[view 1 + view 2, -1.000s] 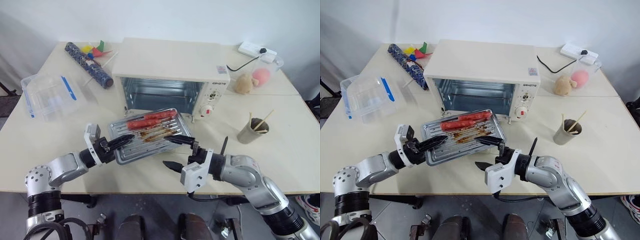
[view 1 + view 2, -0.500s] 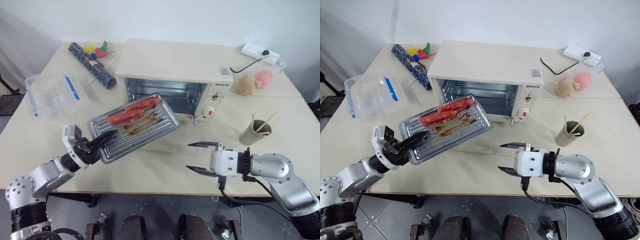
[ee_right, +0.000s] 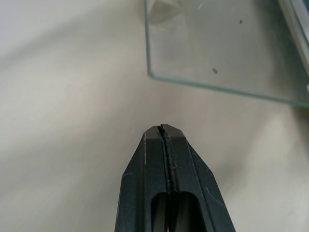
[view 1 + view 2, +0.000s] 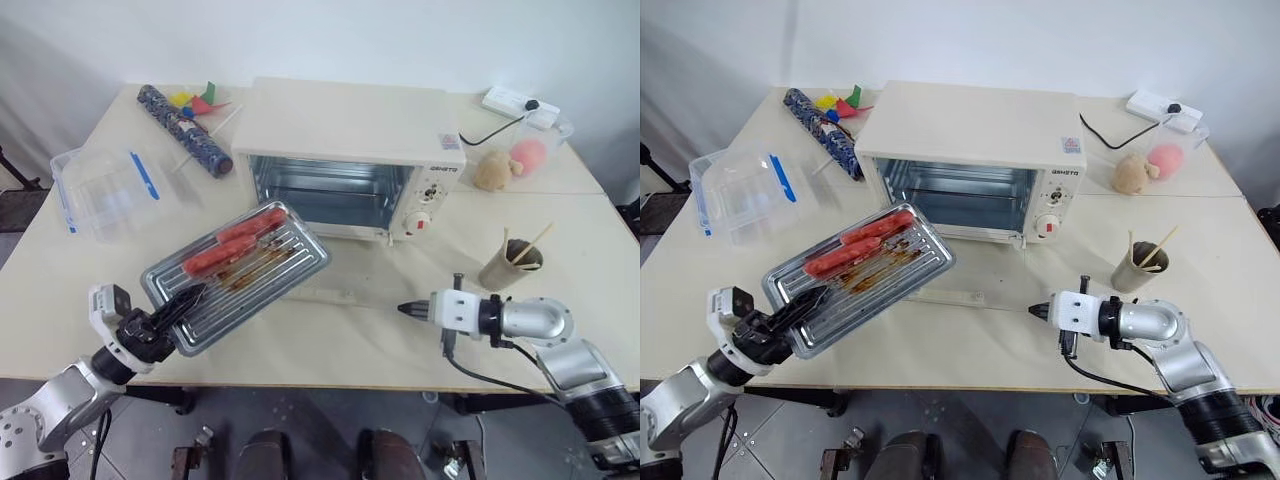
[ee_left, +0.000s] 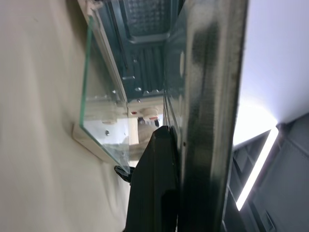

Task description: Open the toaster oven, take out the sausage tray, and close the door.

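While my left claw [image 4: 185, 300] pinches the near end of the sausage tray [image 4: 237, 277], the tray hangs lifted above the table [image 4: 90, 270], tilted so its far end rises toward the toaster oven [image 4: 345, 150]. Red sausages [image 4: 232, 240] lie along the tray's far half, with brown grease stains just beside them on the ribbed metal. In my left wrist view one black finger [image 5: 154, 183] lies flat against the tray's dark underside, with the oven's cavity and the edge of the glass beyond it. Further left on the table sits a clear plastic box [image 4: 105, 190] with blue clips, and behind it a patterned roll [image 4: 182, 128] lies beside some coloured bits. At the middle, the toaster oven stands open with its cavity bare and its knobs and red mark at its right end. The door [image 4: 335, 297] lies folded down flat on the table in front of the oven, its glass nearly see-through, its pale bar handle at the near edge. To the right of the door, my right claw [image 4: 404, 310] is pressed together on nothing, its tip pointing at the door's right end, near it but apart. Beyond it stands a cup [image 4: 505, 265] with sticks, and at the far right corner a power strip [image 4: 512, 100], a tan lump and a pink thing.
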Controlling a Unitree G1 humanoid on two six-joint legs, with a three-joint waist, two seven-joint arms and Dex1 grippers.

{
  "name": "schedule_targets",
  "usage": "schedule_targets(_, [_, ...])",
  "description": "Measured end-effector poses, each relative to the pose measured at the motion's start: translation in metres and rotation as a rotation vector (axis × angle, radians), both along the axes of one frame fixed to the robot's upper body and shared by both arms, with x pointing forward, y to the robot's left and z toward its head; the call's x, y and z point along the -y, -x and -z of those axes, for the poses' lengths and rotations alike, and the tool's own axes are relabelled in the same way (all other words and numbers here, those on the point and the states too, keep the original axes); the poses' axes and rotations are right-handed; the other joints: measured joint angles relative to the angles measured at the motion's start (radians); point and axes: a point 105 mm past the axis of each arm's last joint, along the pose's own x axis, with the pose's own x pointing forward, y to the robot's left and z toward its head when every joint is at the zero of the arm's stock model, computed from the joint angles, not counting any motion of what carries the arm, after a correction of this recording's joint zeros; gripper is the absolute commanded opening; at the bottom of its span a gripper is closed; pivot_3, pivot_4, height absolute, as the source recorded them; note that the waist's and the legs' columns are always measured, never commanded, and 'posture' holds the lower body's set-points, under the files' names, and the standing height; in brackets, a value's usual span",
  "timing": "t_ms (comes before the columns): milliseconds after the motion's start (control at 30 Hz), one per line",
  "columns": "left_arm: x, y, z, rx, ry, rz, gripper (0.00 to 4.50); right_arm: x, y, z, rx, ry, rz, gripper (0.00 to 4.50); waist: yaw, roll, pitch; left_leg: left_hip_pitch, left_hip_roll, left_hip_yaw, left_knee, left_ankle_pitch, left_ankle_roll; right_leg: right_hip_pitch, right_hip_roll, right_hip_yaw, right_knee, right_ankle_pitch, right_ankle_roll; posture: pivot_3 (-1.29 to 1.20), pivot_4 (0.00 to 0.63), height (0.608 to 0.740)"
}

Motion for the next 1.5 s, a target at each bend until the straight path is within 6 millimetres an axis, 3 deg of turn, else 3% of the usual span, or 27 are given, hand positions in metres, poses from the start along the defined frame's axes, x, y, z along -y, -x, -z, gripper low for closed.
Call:
schedule_targets(767, [-0.072, 0.044, 0.026, -0.078, 0.088, -0.448, 0.00, -0.031, -0.009, 0.000, -0.010, -0.062, -0.116, 0.01, -0.001, 0.000, 0.000, -0.001, 0.001, 0.000, 0.000, -0.001, -0.001, 0.000, 0.001, 0.000, -0.003, -0.001, -0.001, 0.00, 0.150, 0.740])
schedule_targets(1000, [-0.085, 0.054, 0.032, -0.102, 0.110, -0.525, 0.00, -0.036, -0.013, -0.014, 0.012, -0.081, -0.131, 0.01, -0.001, 0.000, 0.000, -0.001, 0.001, 0.000, 0.000, -0.001, -0.001, 0.000, 0.001, 0.000, -0.003, -0.001, -0.001, 0.00, 0.150, 0.740])
schedule_targets(1200, [-0.086, 0.057, 0.034, -0.110, 0.114, -0.535, 0.00, -0.041, -0.023, -0.037, 0.044, -0.100, -0.140, 0.01, -0.001, 0.001, 0.001, -0.001, 0.002, 0.000, 0.000, -0.002, -0.001, 0.000, 0.001, 0.000, -0.004, -0.001, -0.001, 0.00, 0.150, 0.740])
schedule_targets(1333, [-0.084, 0.057, 0.035, -0.115, 0.114, -0.522, 0.00, -0.045, -0.037, -0.076, 0.115, -0.153, -0.132, 0.01, -0.002, 0.001, 0.001, -0.001, 0.002, 0.000, -0.001, -0.002, -0.001, -0.001, 0.002, 0.000, -0.004, -0.001, -0.001, 0.00, 0.150, 0.740])
schedule_targets(1500, [-0.078, 0.056, 0.037, -0.133, 0.101, -0.475, 0.00, -0.052, -0.048, -0.104, 0.137, -0.198, -0.118, 0.01, -0.001, 0.001, 0.001, -0.002, 0.002, 0.000, -0.001, -0.002, -0.001, -0.001, 0.002, -0.001, -0.004, -0.001, -0.001, 0.00, 0.150, 0.740])
